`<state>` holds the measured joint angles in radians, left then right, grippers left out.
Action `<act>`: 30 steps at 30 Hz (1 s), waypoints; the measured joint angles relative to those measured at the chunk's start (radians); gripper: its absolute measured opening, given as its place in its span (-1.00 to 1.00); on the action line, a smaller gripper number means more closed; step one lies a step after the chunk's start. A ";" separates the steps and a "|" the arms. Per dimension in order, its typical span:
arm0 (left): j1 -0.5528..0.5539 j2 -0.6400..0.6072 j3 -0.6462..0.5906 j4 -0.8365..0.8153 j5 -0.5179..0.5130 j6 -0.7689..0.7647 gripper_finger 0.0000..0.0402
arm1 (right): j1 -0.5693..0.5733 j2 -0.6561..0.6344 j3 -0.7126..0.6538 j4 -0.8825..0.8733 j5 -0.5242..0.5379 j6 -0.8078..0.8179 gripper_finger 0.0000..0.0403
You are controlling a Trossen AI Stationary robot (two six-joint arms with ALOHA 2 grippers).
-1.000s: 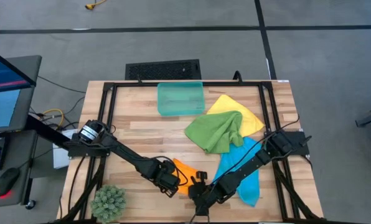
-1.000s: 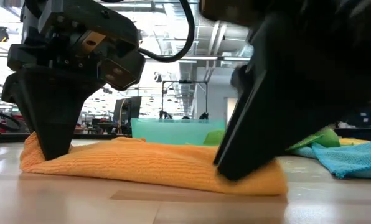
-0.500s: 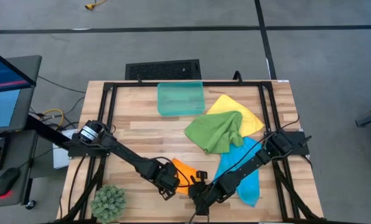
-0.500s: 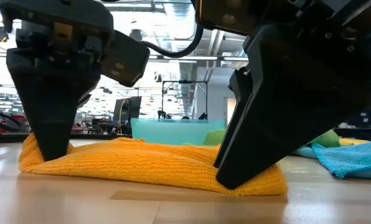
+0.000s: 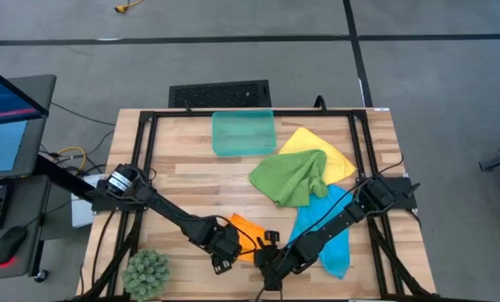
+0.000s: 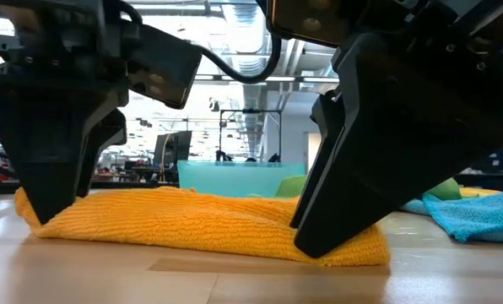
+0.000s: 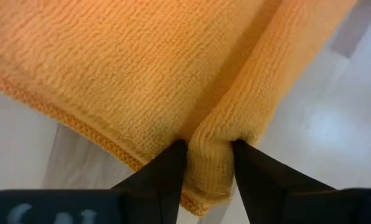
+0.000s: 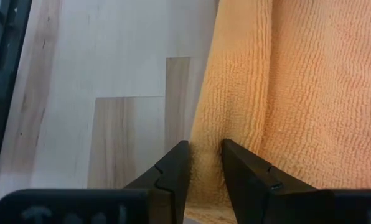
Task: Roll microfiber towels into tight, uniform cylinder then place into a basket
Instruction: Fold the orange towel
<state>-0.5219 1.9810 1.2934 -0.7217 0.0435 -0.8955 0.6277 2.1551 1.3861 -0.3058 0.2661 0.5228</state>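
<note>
The orange towel (image 5: 246,231) lies partly rolled near the table's front edge, shown broadside in the low view (image 6: 201,224). My left gripper (image 5: 219,256) points straight down at the towel's left end and is part open around a fold (image 7: 210,162). My right gripper (image 5: 267,256) slants down onto the right end (image 6: 319,241), part open around another fold. The green towel (image 5: 290,178), yellow towel (image 5: 338,151) and blue towel (image 5: 334,235) lie loosely overlapped at the right. The teal basket (image 5: 243,132) stands at the far middle. My left gripper, part open, has a narrow raised fold at the orange towel's left end (image 7: 213,134) between its two fingers, coming from above and pointing down. The towel rests on the table, slack. My right gripper stands part open around a rolled fold along the towel's edge at its right end (image 8: 205,127), slanting down from the table's right. That end also lies on the wood.
A spiky green plant ball (image 5: 146,273) sits at the near left corner. A black frame (image 5: 145,168) runs round the tabletop. Bare wood shows on the left half, between the basket and the left arm.
My left gripper has rolled about its own downward line while staying over the towel's left end. That end has spread a little toward the table's left and lies flatter. The right end has stayed where it was.
</note>
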 joint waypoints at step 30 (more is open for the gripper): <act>-0.300 0.002 0.065 -0.068 -0.602 0.244 -0.33 | -0.001 -0.001 -0.001 0.001 -0.029 0.003 -0.40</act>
<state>-0.8217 1.9835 1.3583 -0.7897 -0.5580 -0.6513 0.6266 2.1544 1.3849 -0.3044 0.2375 0.5259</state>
